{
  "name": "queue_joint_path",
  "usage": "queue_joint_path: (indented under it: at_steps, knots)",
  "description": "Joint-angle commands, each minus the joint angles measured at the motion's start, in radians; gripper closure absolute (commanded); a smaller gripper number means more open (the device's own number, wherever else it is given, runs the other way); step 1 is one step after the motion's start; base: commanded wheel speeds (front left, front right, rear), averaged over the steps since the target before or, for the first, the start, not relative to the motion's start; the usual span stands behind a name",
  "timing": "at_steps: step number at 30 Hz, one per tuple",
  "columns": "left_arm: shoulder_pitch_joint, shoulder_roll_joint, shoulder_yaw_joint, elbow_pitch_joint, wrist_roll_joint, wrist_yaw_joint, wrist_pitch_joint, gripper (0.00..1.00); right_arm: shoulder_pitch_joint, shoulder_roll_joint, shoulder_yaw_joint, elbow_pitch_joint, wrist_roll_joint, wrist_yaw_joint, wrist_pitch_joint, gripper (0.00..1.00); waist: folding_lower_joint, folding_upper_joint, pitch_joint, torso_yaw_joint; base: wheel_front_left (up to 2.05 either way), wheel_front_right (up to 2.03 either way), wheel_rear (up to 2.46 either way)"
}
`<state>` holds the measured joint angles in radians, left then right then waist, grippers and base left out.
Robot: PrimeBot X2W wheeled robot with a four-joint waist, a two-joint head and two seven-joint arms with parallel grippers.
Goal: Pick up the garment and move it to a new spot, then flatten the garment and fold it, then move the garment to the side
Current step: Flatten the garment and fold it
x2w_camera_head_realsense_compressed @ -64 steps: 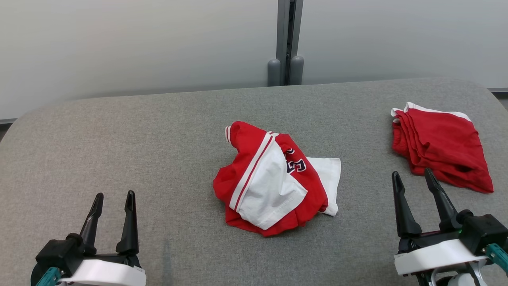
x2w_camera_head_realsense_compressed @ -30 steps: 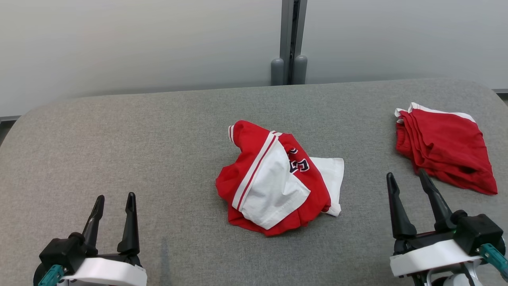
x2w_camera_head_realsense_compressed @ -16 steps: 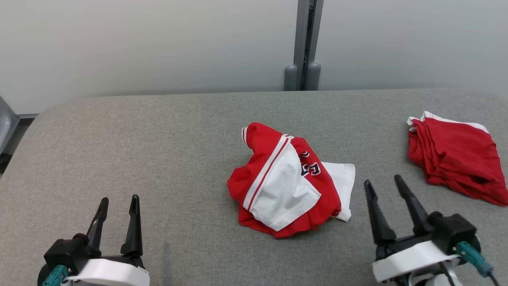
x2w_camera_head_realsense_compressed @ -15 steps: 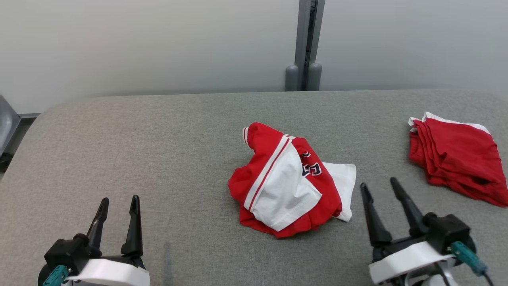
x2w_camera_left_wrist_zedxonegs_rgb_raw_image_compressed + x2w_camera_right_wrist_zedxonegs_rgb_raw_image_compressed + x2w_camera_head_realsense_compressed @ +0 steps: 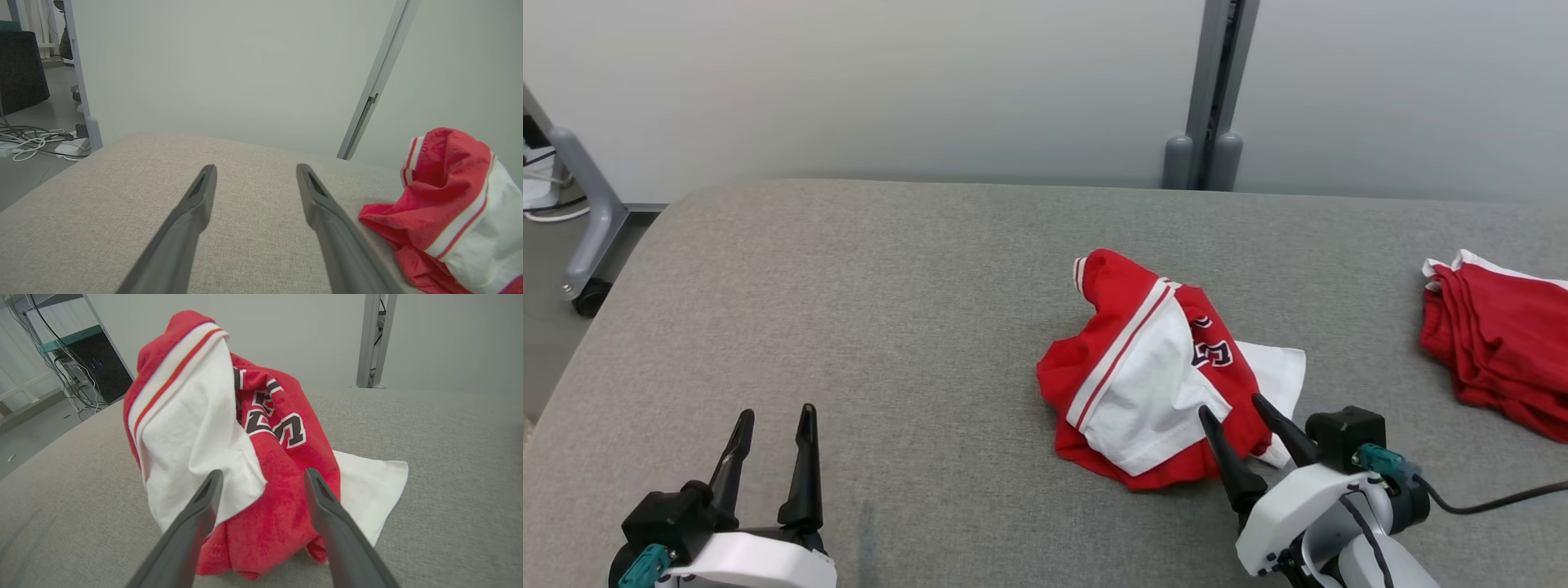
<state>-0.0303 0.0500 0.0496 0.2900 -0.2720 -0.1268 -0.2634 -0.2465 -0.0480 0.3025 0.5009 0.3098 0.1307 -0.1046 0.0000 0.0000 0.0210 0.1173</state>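
Grey fabric-topped table. Folded red cloth with white trim lies on it, far right. Pale wall behind, with a grey post. Wheeled grey leg on the floor far left, with cables near it.

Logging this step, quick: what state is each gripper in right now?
Left gripper: open, holding nothing.
Right gripper: open, nothing gripped, tips at the near edge of the crumpled red-and-white garment.
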Motion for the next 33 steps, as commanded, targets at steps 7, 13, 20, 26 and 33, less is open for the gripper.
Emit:
queue_joint_path:
  at_steps: [7,13,20,26,33]
  knots:
    - [-0.024,0.003,0.002,0.008,-0.004,-0.005,-0.001,0.00,-0.034,-0.005,0.019,0.038,0.041,0.000,0.007,0.53,0.0000,0.0000,0.007,0.034,0.00,0.00,0.00]
    - [-0.026,0.003,0.004,0.007,-0.004,-0.004,-0.001,0.00,-0.048,-0.006,0.040,0.045,0.057,0.000,-0.023,1.00,0.0000,0.0000,0.016,0.044,0.00,0.00,0.00]
    - [-0.025,0.003,0.007,0.014,-0.001,-0.004,-0.001,0.00,-0.076,-0.006,0.075,-0.014,0.076,0.000,-0.082,1.00,0.0000,0.0000,0.017,0.036,0.00,0.00,0.00]
    - [-0.024,0.002,-0.008,0.023,-0.012,-0.004,-0.001,0.00,-0.116,-0.005,0.124,-0.084,0.088,0.000,-0.045,1.00,0.0000,0.0000,0.003,0.034,0.00,0.00,0.00]
    - [-0.037,0.003,-0.035,0.034,-0.030,-0.004,-0.001,0.00,-0.276,-0.005,0.277,-0.079,0.180,0.000,0.010,1.00,0.0000,0.0000,-0.004,0.062,0.00,0.00,0.00]
